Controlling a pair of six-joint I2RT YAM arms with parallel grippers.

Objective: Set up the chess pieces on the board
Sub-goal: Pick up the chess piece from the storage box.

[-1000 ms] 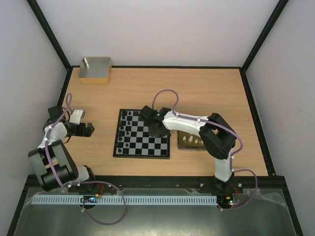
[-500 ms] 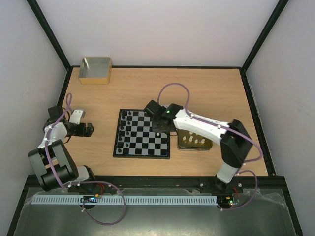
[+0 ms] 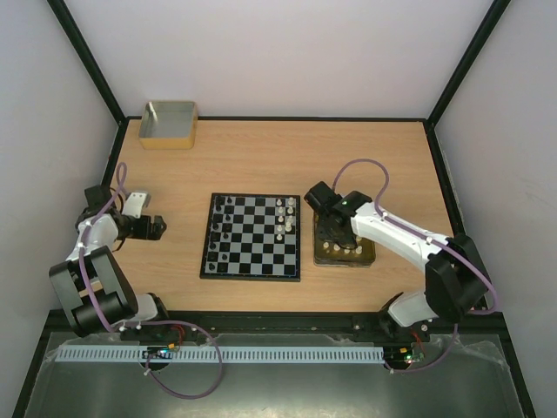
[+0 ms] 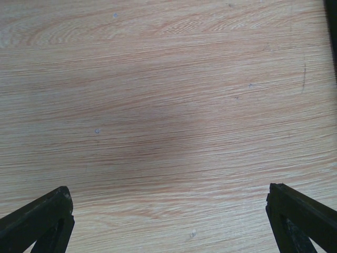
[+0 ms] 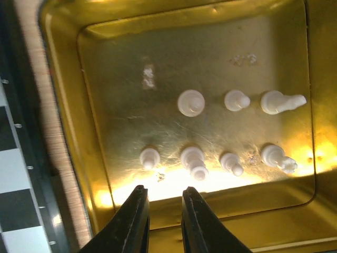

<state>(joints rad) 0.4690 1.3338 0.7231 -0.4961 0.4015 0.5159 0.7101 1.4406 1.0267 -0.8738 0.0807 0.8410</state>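
The board (image 3: 252, 248) lies mid-table, with black chess pieces (image 3: 223, 228) along its left columns and a few cream-white pieces (image 3: 283, 218) near its right edge. Several more white pieces (image 5: 190, 102) stand in the gold tin (image 3: 366, 258) just right of the board. My right gripper (image 3: 330, 241) hovers over the tin's near-left part. In the right wrist view it (image 5: 164, 194) is slightly open and empty, just short of a small white piece (image 5: 149, 157). My left gripper (image 3: 153, 229) is wide open and empty over bare wood (image 4: 168, 211), left of the board.
A grey box with tan rim (image 3: 168, 124) stands at the back left corner. The board's edge (image 5: 10, 174) shows at the left of the right wrist view. Black frame rails border the table.
My right arm swung from over the board's right half rightwards to above the gold tin, uncovering white pieces on the board's right side. The left arm has not moved.
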